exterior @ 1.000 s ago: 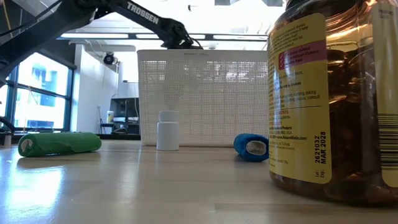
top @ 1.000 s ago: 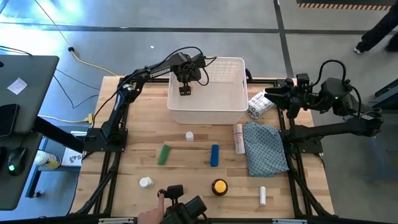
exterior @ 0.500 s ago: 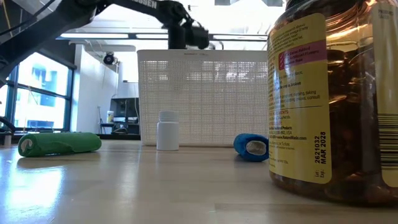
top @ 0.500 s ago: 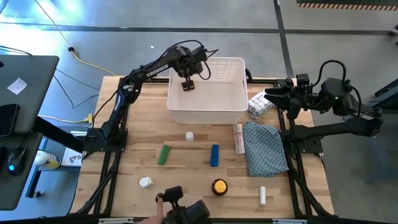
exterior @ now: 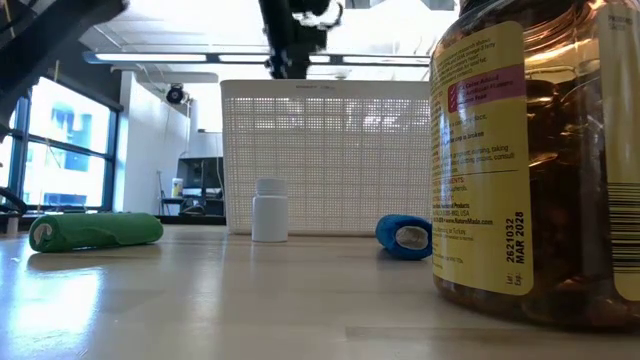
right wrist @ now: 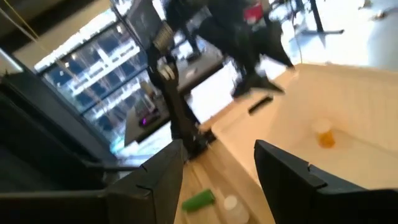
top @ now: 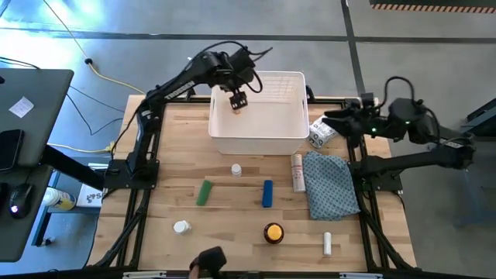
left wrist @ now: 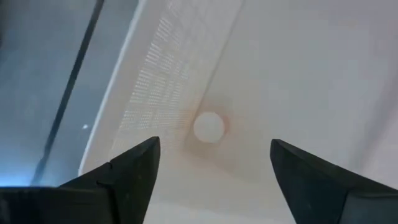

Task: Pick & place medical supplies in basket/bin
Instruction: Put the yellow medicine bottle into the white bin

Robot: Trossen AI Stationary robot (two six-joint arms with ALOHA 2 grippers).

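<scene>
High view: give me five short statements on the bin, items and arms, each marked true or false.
1. The left gripper hangs over the bin. True.
2. Its jaws are shut on a bottle. False: they are open and empty.
3. The green piece lies inside the bin. False: it lies on the table.
4. The right gripper is beside the bin, not over it. True.
5. The blue piece lies on the cloth. False: apart, on bare wood.

Pale planked wooden bench (top: pixel 232 225), centre frame: matt, visible grain. Large white plastic bin (top: pixel 292 138), upper centre: smooth rim, fine lattice walls. Blue-grey patterned cloth (top: pixel 330 184), right: soft, rumpled. Amber bottle (exterior: pixel 540 160), low view right: glossy, yellow paper label.
</scene>
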